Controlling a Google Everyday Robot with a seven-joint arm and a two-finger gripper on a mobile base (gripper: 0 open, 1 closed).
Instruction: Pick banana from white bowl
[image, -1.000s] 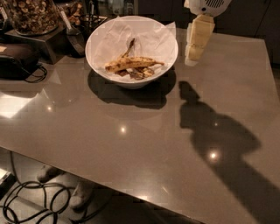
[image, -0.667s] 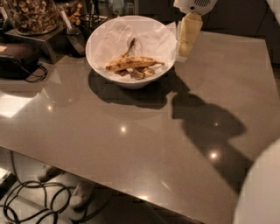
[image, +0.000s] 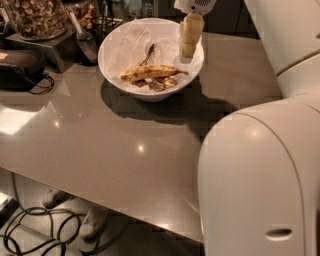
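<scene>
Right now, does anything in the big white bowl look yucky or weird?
Yes. The banana in the white bowl is covered in brown-black spots, so it looks overripe, and dark shrivelled scraps lie beside it. Nothing looks spilled outside the bowl. The gripper hangs over the bowl's right side in this view.
</scene>
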